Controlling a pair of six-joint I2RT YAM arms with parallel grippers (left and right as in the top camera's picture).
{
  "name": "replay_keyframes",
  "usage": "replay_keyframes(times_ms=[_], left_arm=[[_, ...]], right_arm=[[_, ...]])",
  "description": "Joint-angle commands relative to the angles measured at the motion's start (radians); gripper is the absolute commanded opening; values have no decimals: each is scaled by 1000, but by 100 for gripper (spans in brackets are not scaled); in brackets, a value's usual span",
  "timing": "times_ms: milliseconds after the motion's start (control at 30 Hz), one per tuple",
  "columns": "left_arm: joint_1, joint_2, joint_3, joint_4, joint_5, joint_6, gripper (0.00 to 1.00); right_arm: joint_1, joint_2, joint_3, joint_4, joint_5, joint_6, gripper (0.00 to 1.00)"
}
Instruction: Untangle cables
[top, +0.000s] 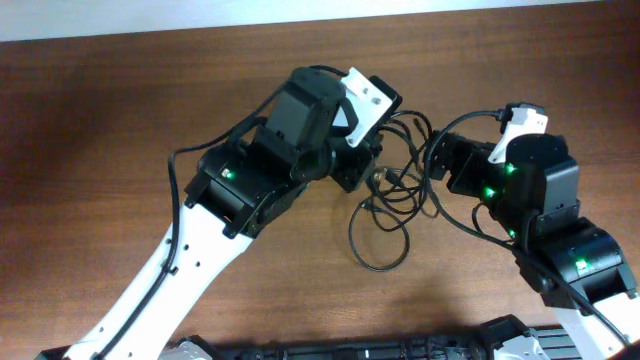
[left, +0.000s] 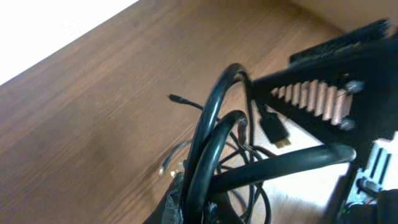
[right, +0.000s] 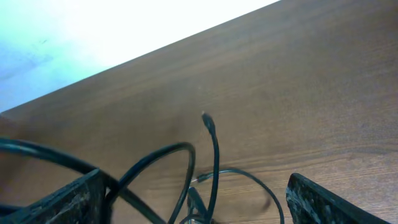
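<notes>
Overhead, soft, even light falls on the brown table (top: 100, 120). Its upper left corner is dimmer, its right side is paler, and the strip beyond the far edge is blown out white. The arms (top: 190, 260) cast only faint, soft-edged shadows, and small green lamps (top: 490, 192) glow on them. This view is fairly sharp.

The left wrist view is blurred. The thick black wires (left: 208, 143) close to the lens are out of focus with a dull sheen, and the thin cables (left: 186, 102) behind them are soft too.

The right wrist view has white glare tinged blue at upper left. The fingers (right: 68, 202) of the right claw (right: 198, 205) look dark, grainy and unsharp.
</notes>
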Motion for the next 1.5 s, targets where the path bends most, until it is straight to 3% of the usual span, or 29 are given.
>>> replay_keyframes(times_ms=[0,200,767,867,1467], left_arm=[[0,-23,6,41,86,11,0],[0,-75,6,41,72,34,0],[0,-212,6,10,-355,25,0],[0,-211,6,10,-467,-50,0],[0,-134,6,80,-481,-163,4]], right_arm=[[-2,27,8,0,9,-22,92],[-2,98,8,-7,38,-24,92],[-3,125,8,-60,134,-12,92],[-3,123,8,-60,131,6,92],[-3,-36,8,-67,105,6,92]])
